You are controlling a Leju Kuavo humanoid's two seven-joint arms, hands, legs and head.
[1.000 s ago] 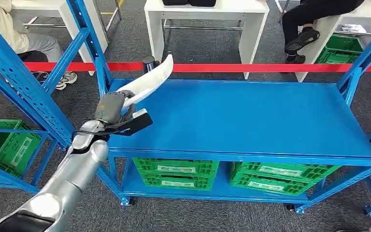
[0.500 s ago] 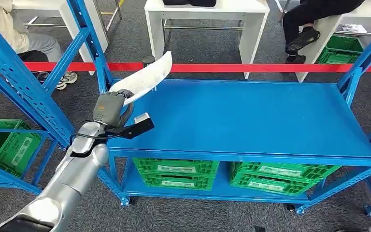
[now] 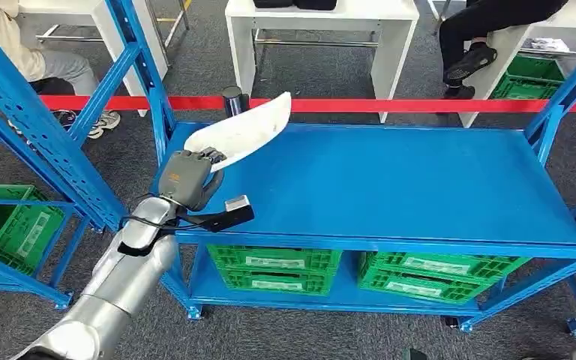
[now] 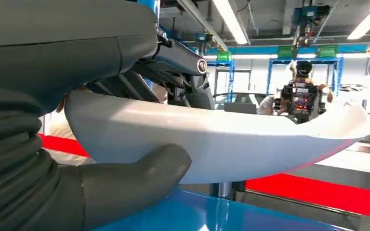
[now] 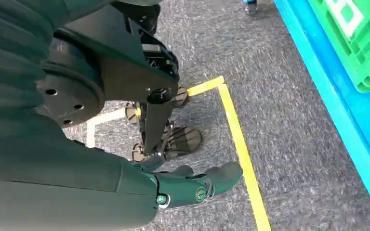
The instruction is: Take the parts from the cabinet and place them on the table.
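1. The left hand (image 3: 187, 178) grips one end of a long, curved white part (image 3: 241, 135), with the thumb (image 4: 139, 173) pressed under the part and the darker fingers (image 4: 125, 86) wrapped over its top edge.
2. The white part is held above the far-left corner of the blue surface (image 3: 390, 187). It slants up and away from the hand toward the red barrier tape (image 3: 420, 105), and its far tip is raised off the surface.
3. In the left wrist view the part (image 4: 221, 139) reaches across the frame, clear of the blue surface below it.
4. The right hand (image 5: 192, 185) hangs low over grey carpet beside a yellow floor line (image 5: 241, 149). Its fingers are loosely curled and it holds nothing.
5. Green crates (image 3: 274, 268) sit on the lower shelf under the surface.
6. Beyond the tape stands a white table (image 3: 319, 30), and seated people are at both far corners.
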